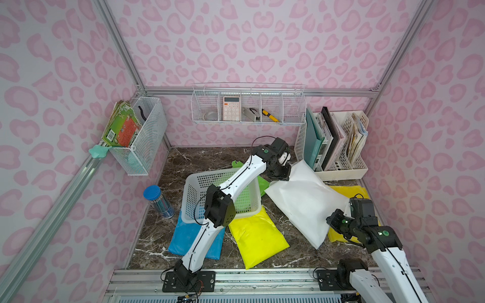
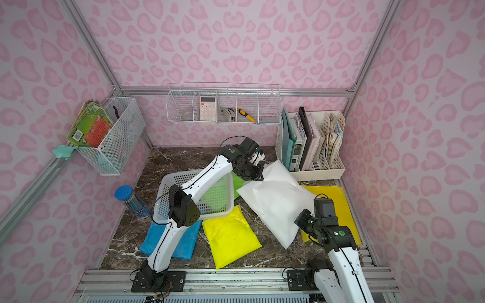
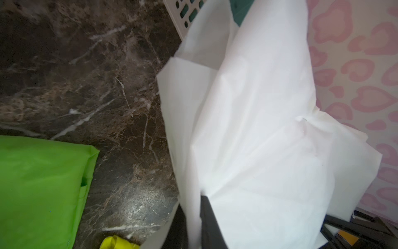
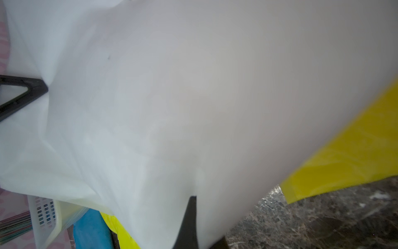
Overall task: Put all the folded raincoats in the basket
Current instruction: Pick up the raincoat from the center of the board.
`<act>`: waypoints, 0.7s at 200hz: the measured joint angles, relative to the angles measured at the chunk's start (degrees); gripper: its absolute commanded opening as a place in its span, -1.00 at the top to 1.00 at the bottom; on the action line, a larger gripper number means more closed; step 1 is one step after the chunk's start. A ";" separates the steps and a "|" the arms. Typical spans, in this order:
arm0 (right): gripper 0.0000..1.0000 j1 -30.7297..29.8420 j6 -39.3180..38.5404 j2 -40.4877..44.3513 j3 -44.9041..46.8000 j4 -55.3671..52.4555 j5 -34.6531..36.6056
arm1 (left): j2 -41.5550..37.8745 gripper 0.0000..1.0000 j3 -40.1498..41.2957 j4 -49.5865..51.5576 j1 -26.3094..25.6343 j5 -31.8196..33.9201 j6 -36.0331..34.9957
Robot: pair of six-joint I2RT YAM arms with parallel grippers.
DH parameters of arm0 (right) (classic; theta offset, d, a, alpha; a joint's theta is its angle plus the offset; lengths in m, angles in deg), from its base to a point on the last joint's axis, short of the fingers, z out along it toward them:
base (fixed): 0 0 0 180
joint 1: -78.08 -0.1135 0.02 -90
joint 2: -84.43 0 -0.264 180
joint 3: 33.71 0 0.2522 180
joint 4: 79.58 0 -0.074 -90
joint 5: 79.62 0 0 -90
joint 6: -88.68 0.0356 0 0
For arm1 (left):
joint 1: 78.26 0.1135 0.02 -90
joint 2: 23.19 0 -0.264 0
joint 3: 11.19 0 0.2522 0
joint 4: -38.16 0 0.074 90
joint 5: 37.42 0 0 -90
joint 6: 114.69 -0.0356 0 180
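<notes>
Beside basket [image 1: 194, 183], over counter [image 1: 210, 157]: L claw [image 1: 283, 175] & R claw [image 4: 202, 217] each clamped on white raincoat [image 1: 307, 202], opp. ends.

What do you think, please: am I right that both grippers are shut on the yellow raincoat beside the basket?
Not quite: the raincoat they hold is white, not yellow. Both top views show the left gripper and right gripper shut on the white raincoat beside the basket.
</notes>
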 measured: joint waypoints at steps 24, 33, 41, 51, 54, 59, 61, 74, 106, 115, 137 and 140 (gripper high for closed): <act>1.00 -0.02 -0.96 -2.54 -6.51 -1.09 -1.46 | -4.92 1.00 -1.16 2.75 0.02 3.48 -0.15; 1.00 -0.07 -1.60 -4.00 -8.63 -1.18 -2.67 | -6.80 1.00 -1.18 4.02 0.04 5.27 -0.22; 1.00 -0.24 -1.77 -5.53 -10.27 -1.01 -3.80 | -8.79 1.00 -0.85 5.57 0.28 7.30 -0.22; 1.00 -0.92 -1.88 -7.41 -11.85 -0.59 -5.14 | -11.10 1.00 0.48 7.08 0.59 9.73 -0.22; 1.00 -1.22 -1.88 -8.00 -12.31 -0.44 -5.51 | -11.76 1.00 0.96 7.52 0.72 10.40 -0.20; 1.00 -1.95 -1.86 -8.98 -12.96 -0.04 -5.99 | -13.25 1.00 2.25 8.33 0.96 11.80 -0.15; 1.00 -2.21 -1.86 -9.33 -13.18 0.17 -6.19 | -13.73 1.00 2.71 8.70 1.03 12.28 -0.11; 1.00 -5.62 -1.46 -11.98 -14.91 1.64 -6.75 | -17.66 1.00 6.60 10.80 1.79 16.17 0.28; 1.00 -17.97 1.01 -20.79 -18.82 8.00 -5.68 | -29.46 1.00 18.60 13.73 4.66 25.64 1.79; 1.00 -21.38 1.64 -24.02 -20.63 9.62 -5.27 | -33.53 1.00 23.41 14.03 6.08 27.54 2.25; 1.00 -28.46 1.77 -32.81 -26.49 13.35 -3.50 | -42.34 1.00 34.56 14.51 9.99 30.38 3.50; 1.00 -28.96 1.77 -33.57 -26.91 14.21 -3.45 | -43.23 1.00 35.45 15.06 10.45 31.04 3.74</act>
